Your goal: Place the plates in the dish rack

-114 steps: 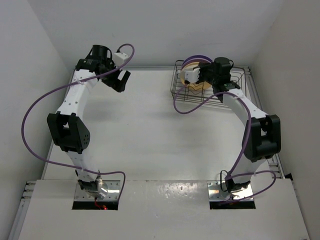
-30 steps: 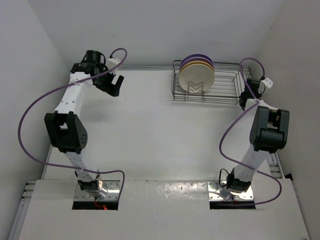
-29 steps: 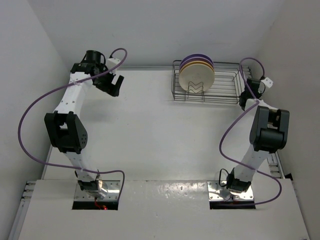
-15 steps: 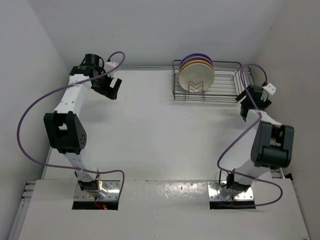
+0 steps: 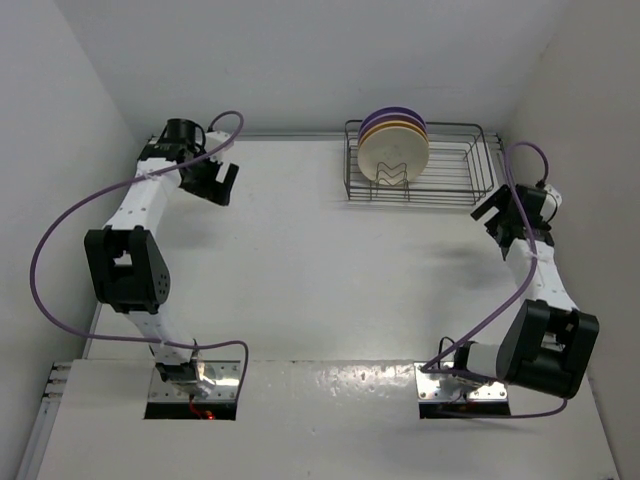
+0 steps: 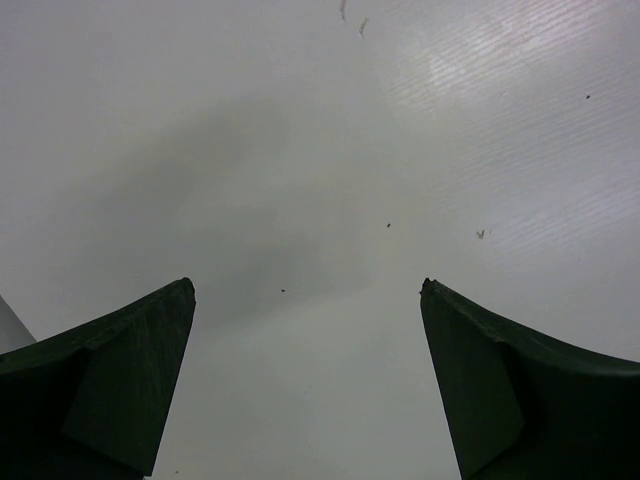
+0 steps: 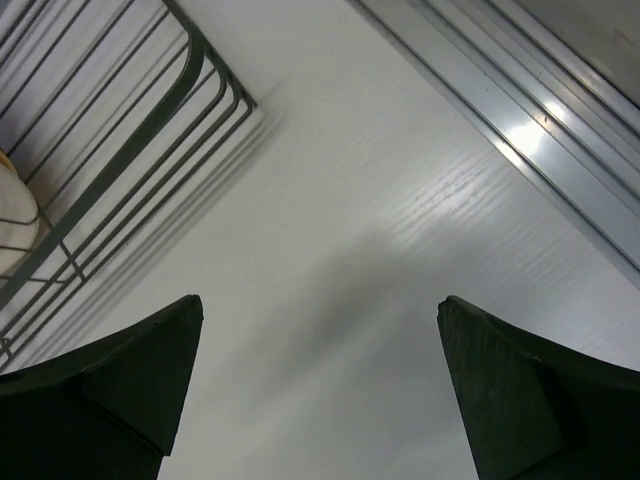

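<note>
Top external view gives you 1 dish rack [image 5: 452,168] at the far right of the table [image 5: 320,270], and every plate you can see stands on edge in its left part, packed face to face. Count them from the front: 1 cream-white plate [image 5: 393,160] with a zigzag divider wire across its lower face, then 1 orange-yellow plate [image 5: 393,124] showing only its rim, then the purple plates [image 5: 393,113] at the back. The purple rims sit too close together for you to split into a sure number. The right part of the rack holds no plate.

You have 2 arms, and neither is touching the rack or the plates. The left end effector [image 5: 224,184] hangs over the far left of the table; in the left wrist view [image 6: 305,290] its 2 fingers are spread wide with only bare table between them. The right end effector [image 5: 492,228] sits just off the rack's near right corner. In the right wrist view [image 7: 320,300] its 2 fingers are equally wide apart and grip nothing, with the rack corner at upper left.
</note>
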You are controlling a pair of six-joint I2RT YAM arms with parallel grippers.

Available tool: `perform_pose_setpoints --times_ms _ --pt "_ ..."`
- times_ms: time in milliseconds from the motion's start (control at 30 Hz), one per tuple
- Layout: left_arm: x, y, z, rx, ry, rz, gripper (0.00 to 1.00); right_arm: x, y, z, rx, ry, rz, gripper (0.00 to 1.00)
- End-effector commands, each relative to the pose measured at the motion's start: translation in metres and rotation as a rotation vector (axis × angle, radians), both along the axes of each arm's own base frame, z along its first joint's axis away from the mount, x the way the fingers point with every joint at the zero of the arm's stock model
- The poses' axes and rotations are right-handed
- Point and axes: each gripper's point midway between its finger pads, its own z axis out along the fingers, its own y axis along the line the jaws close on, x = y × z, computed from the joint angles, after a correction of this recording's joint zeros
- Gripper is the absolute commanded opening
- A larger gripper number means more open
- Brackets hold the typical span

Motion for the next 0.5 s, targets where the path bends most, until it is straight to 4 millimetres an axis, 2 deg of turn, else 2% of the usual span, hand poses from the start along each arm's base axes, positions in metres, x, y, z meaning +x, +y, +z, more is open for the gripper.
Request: perform_pose_setpoints --times_ms 0,67,100,133,167,200,233,267,467 --pt "-0.004 0.001 0.022 -0.019 -0.073 0.040 1.00 -0.016 0.018 0.005 0.091 0.067 0.028 1.00" --pt "-0.010 0.000 0.015 -0.027 -0.070 0.035 1.00 -0.029 0.026 -0.004 0.104 0.100 0.059 1.00" --pt "-0.015 0.000 0.017 -0.027 -0.074 0.035 1.00 -0.030 0.029 0.005 0.104 0.061 0.065 1.00" --pt "-0.016 0.000 0.017 -0.026 -0.085 0.035 1.00 -0.036 0.033 -0.005 0.114 0.065 0.069 1.00" --pt "-0.022 -0.001 0.010 -0.027 -0.071 0.035 1.00 -0.037 0.034 -0.005 0.115 0.053 0.069 1.00" --pt "-0.023 -0.001 0.010 -0.026 -0.082 0.035 1.00 -0.035 0.034 0.006 0.119 -0.011 0.046 1.00" --pt "-0.027 -0.001 0.009 -0.026 -0.079 0.035 1.00 -0.039 0.035 -0.001 0.126 -0.017 0.037 1.00" --pt "-0.032 0.001 0.008 -0.019 -0.086 0.040 1.00 -0.037 0.036 0.001 0.127 -0.038 0.034 1.00" --pt "-0.040 -0.005 0.009 -0.044 -0.108 0.020 1.00 -0.034 0.038 0.024 0.170 -0.175 -0.037 1.00"
